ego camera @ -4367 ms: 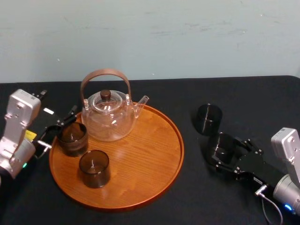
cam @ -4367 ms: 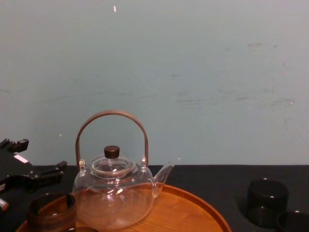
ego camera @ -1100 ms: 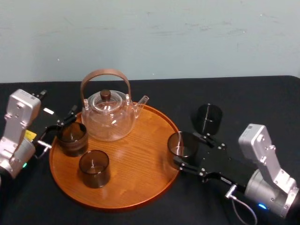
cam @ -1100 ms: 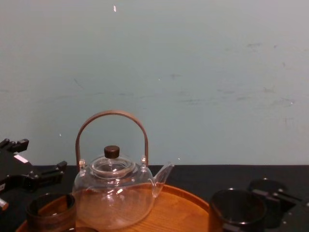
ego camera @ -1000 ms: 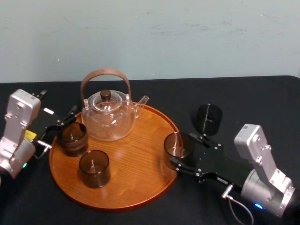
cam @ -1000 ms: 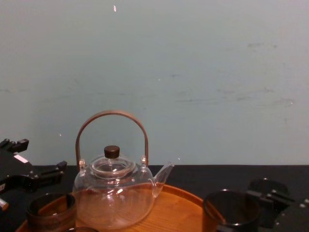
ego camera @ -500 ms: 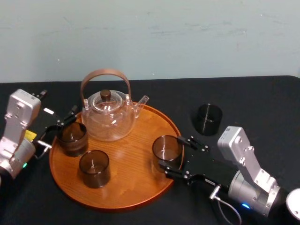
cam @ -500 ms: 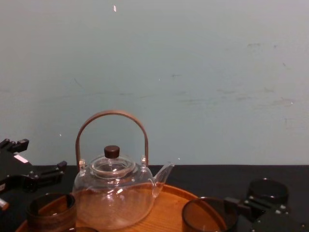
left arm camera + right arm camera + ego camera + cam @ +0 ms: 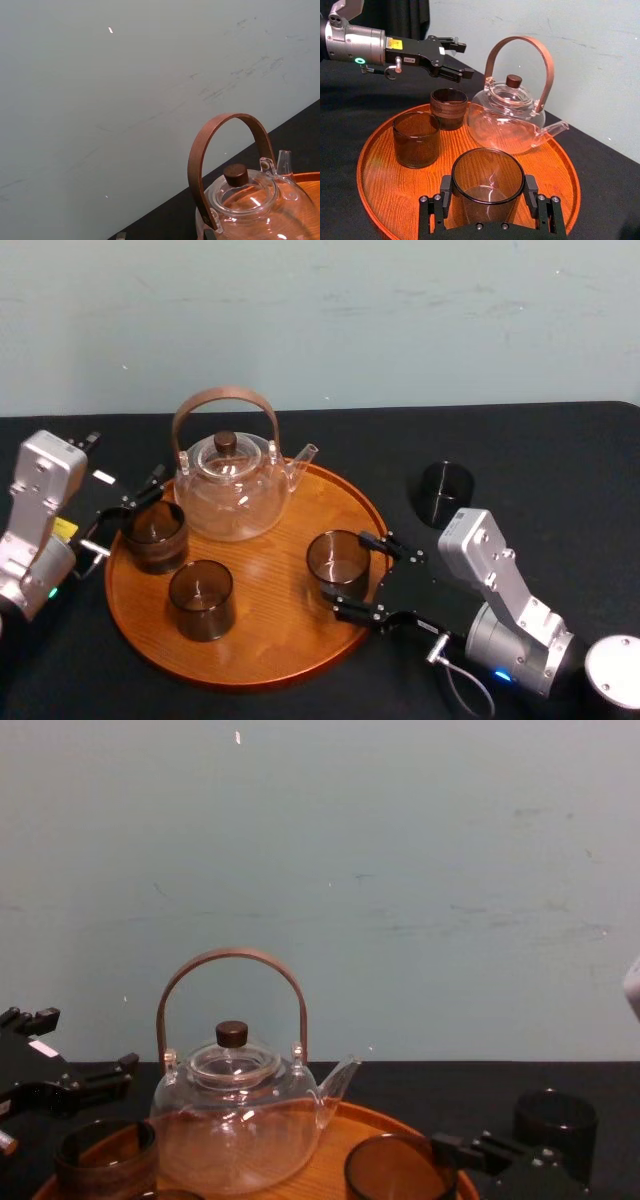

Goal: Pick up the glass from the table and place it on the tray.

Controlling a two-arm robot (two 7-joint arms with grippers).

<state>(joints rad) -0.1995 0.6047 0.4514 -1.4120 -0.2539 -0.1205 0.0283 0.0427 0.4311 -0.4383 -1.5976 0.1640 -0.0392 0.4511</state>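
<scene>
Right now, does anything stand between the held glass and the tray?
Nothing visible. The right gripper holds the glass over bare wood on the tray; the teapot and two other glasses stand to its left. The left gripper sits idle at the tray's left edge.

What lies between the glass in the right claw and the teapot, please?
Only bare wood of the tray separates that glass and the teapot, per the right wrist view.
</scene>
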